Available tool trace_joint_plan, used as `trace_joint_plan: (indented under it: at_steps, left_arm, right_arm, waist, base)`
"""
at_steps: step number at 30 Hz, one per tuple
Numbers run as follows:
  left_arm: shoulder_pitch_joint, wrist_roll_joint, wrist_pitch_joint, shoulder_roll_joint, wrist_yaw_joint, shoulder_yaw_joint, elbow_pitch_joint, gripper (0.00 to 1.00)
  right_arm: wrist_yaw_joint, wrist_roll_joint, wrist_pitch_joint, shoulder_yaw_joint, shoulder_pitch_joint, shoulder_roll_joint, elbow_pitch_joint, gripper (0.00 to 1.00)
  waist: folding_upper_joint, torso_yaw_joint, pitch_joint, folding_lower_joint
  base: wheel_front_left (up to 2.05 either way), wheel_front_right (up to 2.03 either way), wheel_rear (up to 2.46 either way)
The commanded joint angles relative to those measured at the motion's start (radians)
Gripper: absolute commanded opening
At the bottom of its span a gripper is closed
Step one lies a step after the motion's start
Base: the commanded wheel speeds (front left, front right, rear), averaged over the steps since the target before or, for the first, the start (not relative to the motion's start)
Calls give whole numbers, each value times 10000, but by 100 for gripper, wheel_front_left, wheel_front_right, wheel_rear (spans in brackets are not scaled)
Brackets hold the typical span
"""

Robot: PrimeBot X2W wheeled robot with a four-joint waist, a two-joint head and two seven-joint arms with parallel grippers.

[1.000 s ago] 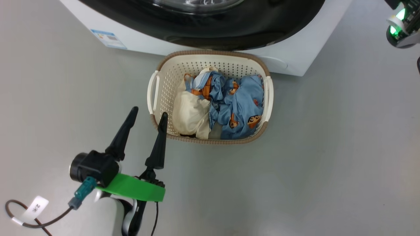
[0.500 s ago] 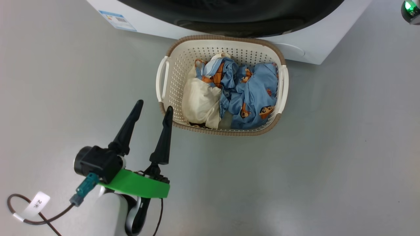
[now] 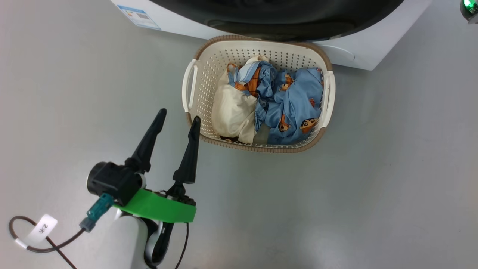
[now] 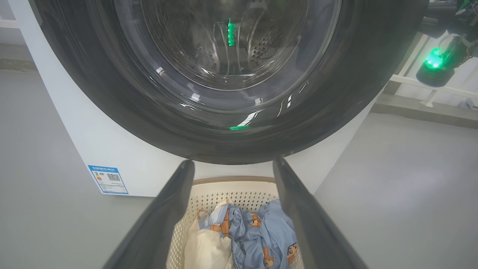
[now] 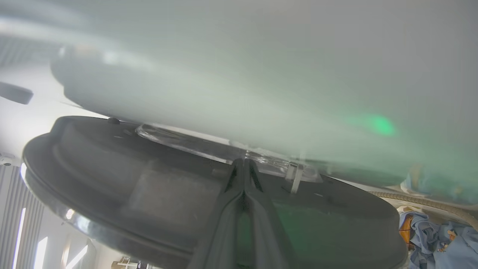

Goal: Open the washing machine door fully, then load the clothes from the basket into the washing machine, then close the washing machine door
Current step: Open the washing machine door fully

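1. Cream perforated plastic basket (image 3: 203, 82): rounded rectangle, brown woven-look rim, white side handles. It sits on the smooth grey floor (image 3: 373, 186), just in front of the white boxy washing machine (image 3: 358, 56).
2. Clothes (image 3: 295, 104) crumpled in the basket: light blue fabric with brown-orange cartoon figures, plain cream cloth (image 3: 233, 112) at left.
3. Door (image 4: 231, 145): round, glossy black, clear glass bowl; perforated steel drum (image 4: 261, 52) behind it.
4. Blue label sticker (image 4: 108, 179) on the machine's lower corner, print unreadable. White cable tag (image 3: 39, 229) starts with "2".
5. Left gripper (image 3: 178, 115): fingers apart, empty, near the basket's corner. Right gripper (image 5: 244, 164): fingers together at the door glass, contact unclear.
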Motion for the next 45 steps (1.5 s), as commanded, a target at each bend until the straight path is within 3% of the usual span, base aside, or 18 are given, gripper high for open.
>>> trace_joint_plan:
  at_steps: [1,45]
  left_arm:
    - [-99,-80,-65,147,96,261,-270,100]
    - [1188,271,-65,147,42,675,117,100]
  right_arm:
    - [58,-103,179,83,-39,265,-344,0]
    - [58,-140,1383,1234,3010,1364,-1141,0]
  waist:
    - [0,2,-56,-1]
    - [0,-295,-2602,-1]
  base:
    - [0,0,0]
    - [0,0,0]
